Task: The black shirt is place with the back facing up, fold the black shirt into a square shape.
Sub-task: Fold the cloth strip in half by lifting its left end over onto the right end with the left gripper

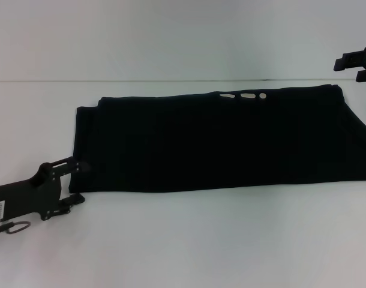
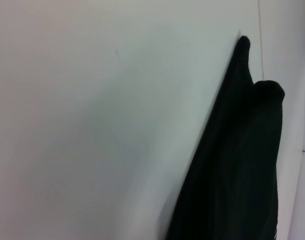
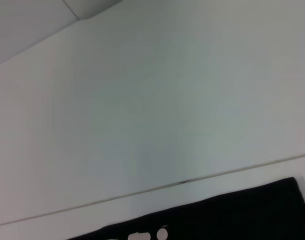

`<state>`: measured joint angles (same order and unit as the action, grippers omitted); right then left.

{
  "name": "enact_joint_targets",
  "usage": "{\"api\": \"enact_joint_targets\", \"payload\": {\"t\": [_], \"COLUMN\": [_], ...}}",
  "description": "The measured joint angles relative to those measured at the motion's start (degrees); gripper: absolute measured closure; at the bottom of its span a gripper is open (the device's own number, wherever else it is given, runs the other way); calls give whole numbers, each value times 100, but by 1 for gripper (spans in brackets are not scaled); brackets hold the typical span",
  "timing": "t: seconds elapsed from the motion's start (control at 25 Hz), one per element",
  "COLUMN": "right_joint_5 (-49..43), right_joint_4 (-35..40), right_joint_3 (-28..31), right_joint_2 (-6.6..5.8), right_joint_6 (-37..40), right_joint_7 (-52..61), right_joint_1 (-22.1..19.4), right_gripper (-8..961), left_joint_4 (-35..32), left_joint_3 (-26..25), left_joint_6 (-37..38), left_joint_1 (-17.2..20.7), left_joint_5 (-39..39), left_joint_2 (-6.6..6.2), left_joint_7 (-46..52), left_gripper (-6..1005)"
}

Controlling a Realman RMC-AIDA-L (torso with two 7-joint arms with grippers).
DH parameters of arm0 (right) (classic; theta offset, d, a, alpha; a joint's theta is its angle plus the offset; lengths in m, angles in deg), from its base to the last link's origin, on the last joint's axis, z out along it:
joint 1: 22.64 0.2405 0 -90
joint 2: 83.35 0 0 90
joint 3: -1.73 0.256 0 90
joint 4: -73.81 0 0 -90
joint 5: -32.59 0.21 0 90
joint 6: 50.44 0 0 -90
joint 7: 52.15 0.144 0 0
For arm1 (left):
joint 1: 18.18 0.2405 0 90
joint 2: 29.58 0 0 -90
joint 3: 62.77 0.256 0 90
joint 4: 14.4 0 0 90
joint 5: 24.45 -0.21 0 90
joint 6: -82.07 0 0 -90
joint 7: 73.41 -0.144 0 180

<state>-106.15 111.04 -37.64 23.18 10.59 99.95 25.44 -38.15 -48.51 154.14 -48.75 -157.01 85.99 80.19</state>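
Observation:
The black shirt (image 1: 225, 141) lies folded into a long band across the white table (image 1: 189, 240), its far edge showing a few white marks of lettering (image 1: 248, 96). My left gripper (image 1: 80, 182) is at the shirt's near left corner, open, its fingers straddling that corner just above the table. The left wrist view shows a folded end of the shirt (image 2: 242, 165). My right gripper (image 1: 350, 69) hangs above the shirt's far right corner, open and holding nothing. The right wrist view catches the shirt's far edge (image 3: 232, 217) with white marks (image 3: 162, 233).
A seam in the tabletop runs behind the shirt. Bare white tabletop lies in front of the shirt and to its left. A thin cable loop (image 1: 15, 227) hangs under my left arm.

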Motion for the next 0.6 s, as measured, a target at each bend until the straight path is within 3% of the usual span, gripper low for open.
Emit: {"api": "enact_joint_targets", "payload": {"t": [0.6], "right_joint_5": [4], "right_joint_4": [-3], "right_joint_3": [1], "right_joint_2": [8], "right_joint_6": [-41], "right_joint_7": [-5], "right_joint_1": [-1], "right_gripper": [267], "left_joint_4": [346], "left_joint_3": [-39], "left_joint_6": [-743], "left_joint_1": [-629], "left_joint_5": [143], "left_joint_2": [65], "left_joint_7": [-205], "left_gripper": [212]}}
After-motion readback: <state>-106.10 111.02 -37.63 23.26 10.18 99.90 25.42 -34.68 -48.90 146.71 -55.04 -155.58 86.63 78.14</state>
